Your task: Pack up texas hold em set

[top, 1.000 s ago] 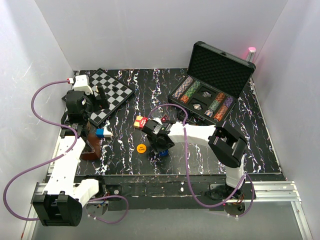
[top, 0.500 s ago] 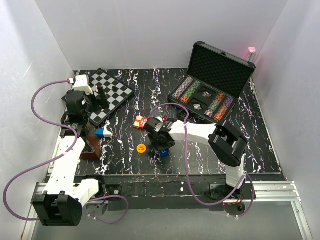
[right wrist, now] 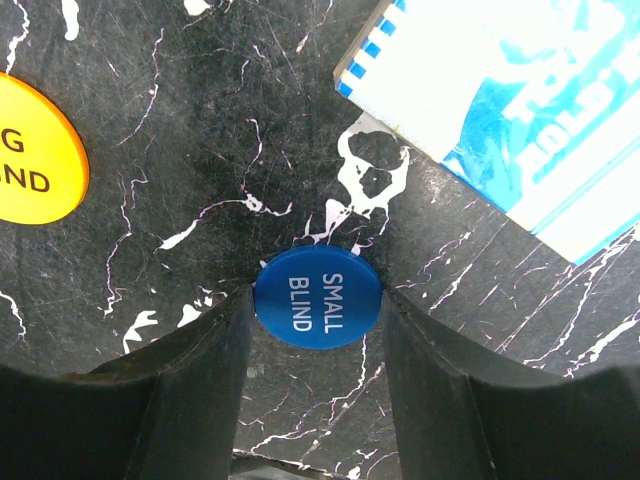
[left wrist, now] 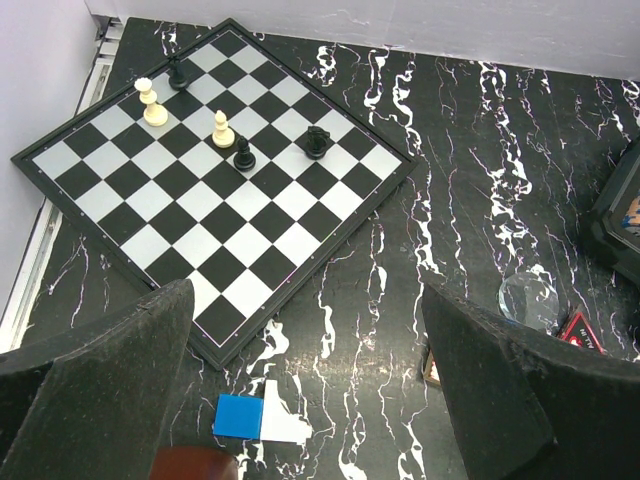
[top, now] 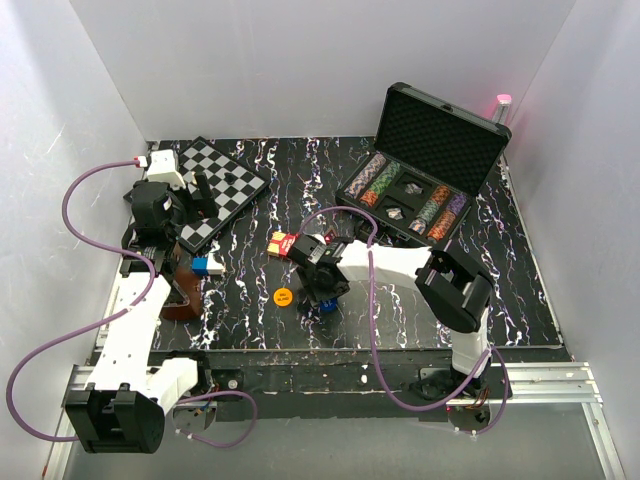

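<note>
The black briefcase point(top: 445, 135) stands open at the back right, with rows of poker chips point(top: 376, 180) in its foam tray. A blue disc marked SMALL BLIND point(right wrist: 318, 297) lies on the marbled table with my right gripper point(right wrist: 318, 300) closing on it, one finger at each side. To its left lies a yellow disc point(right wrist: 28, 150), the same yellow disc point(top: 283, 296) showing left of the right gripper point(top: 320, 297) from above. A blue-and-white printed card box point(right wrist: 505, 105) lies just beyond. My left gripper point(left wrist: 310, 400) hangs open and holds nothing.
A chessboard point(left wrist: 215, 170) with a few pieces lies at the back left under the left gripper point(top: 203, 195). A small blue-white block point(left wrist: 262, 418) and a brown object point(top: 180, 296) sit near it. A red-yellow small box point(top: 281, 243) lies mid-table.
The right gripper has stayed in place and its fingers have drawn in toward the blue disc. The left arm has not moved.
</note>
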`<action>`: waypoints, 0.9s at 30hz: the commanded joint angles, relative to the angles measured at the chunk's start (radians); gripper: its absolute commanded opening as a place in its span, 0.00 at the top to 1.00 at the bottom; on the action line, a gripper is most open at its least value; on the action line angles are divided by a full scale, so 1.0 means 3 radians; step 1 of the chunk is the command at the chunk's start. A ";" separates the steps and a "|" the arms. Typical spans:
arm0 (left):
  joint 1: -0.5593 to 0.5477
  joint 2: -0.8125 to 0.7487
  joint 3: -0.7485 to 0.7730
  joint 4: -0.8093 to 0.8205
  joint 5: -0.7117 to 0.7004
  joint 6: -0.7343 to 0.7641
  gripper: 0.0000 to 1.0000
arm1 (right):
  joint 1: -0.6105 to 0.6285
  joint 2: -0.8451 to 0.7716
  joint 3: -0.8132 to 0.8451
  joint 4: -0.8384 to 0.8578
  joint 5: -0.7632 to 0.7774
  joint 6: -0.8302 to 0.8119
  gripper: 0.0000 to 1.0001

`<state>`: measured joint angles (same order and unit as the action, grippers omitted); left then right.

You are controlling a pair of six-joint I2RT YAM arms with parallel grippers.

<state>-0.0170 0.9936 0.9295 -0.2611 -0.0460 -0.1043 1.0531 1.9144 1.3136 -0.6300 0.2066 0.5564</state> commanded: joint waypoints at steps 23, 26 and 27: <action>-0.0020 -0.0034 0.0016 -0.0004 -0.0118 0.0077 0.02 | -0.0028 -0.0394 -0.0002 -0.0170 0.0165 -0.0162 0.72; -0.0025 -0.0024 0.0006 0.0001 -0.0123 0.0077 0.02 | -0.0084 -0.0450 0.0034 -0.0216 0.0130 -0.0188 0.72; -0.0025 -0.0029 0.0006 -0.0004 -0.0123 0.0077 0.02 | -0.0120 -0.0470 0.0044 -0.0237 0.0114 -0.0203 0.72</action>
<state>-0.0216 0.9913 0.9291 -0.2615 -0.0681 -0.0956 1.0443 1.8282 1.3010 -0.6609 0.2287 0.5190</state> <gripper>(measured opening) 0.981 0.555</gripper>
